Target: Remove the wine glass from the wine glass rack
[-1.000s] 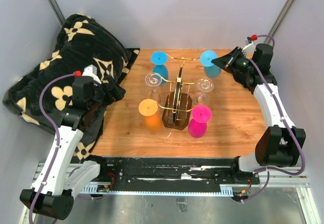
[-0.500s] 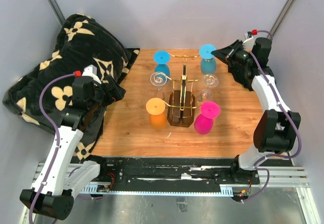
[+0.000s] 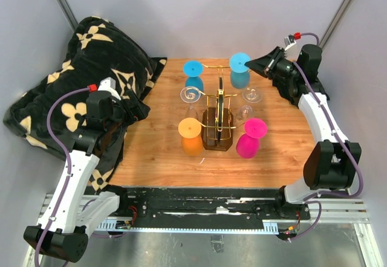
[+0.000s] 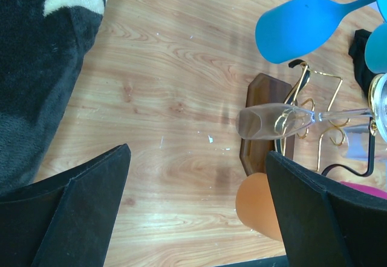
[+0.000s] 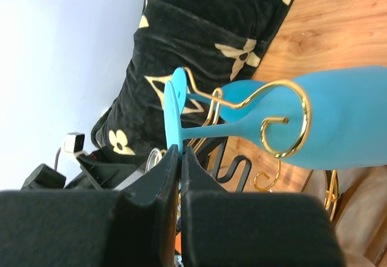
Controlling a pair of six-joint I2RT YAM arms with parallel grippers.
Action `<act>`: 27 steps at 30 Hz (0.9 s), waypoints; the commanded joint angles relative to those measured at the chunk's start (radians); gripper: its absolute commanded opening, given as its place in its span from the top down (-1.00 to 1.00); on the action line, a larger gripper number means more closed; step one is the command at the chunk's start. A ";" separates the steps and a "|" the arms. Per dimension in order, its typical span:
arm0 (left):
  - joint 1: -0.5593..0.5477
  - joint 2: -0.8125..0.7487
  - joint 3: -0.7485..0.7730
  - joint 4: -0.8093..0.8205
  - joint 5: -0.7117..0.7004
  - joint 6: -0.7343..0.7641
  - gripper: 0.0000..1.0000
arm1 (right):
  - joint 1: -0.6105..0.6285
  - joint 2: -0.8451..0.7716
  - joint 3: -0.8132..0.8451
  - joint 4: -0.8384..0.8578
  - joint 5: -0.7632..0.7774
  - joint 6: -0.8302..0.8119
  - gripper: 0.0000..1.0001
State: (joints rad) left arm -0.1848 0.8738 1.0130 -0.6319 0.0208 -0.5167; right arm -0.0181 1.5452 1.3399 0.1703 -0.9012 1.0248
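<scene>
The wine glass rack [image 3: 217, 121], gold wire on a dark wooden base, stands mid-table with several glasses hanging upside down: blue [image 3: 193, 69], cyan [image 3: 240, 63], two clear, orange [image 3: 190, 129] and pink [image 3: 254, 129]. My right gripper [image 3: 261, 67] is shut on the edge of the cyan wine glass's foot [image 5: 173, 113] at the rack's far right arm. In the right wrist view a gold scroll [image 5: 284, 122] crosses the glass's bowl [image 5: 344, 122]. My left gripper [image 3: 130, 111] is open and empty at the table's left edge, with its black fingers [image 4: 78, 212] wide apart.
A black blanket with cream flowers [image 3: 91, 67] lies heaped at the left, over the table edge. The left wrist view shows the rack's base [image 4: 260, 152], a clear glass [image 4: 272, 122], the blue glass [image 4: 302, 28] and the orange glass [image 4: 257, 203]. Grey walls enclose the table.
My right gripper has moved left and back with the cyan glass's foot in it. The rack and its glasses have turned and shifted on the table. The left arm has not moved.
</scene>
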 commanded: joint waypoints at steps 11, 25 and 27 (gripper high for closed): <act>-0.004 -0.027 -0.012 -0.001 0.015 0.006 -1.00 | -0.083 -0.198 -0.089 -0.330 -0.057 -0.218 0.99; -0.003 -0.030 -0.008 -0.008 0.006 0.015 -1.00 | -0.289 -0.101 -0.020 -0.375 0.082 -0.407 0.99; -0.004 -0.028 -0.008 -0.006 0.003 0.021 -0.99 | -0.285 -0.071 0.007 -0.400 0.131 -0.495 0.99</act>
State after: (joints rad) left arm -0.1848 0.8570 1.0019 -0.6380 0.0303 -0.5159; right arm -0.2890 1.4387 1.2705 -0.1806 -0.8783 0.7155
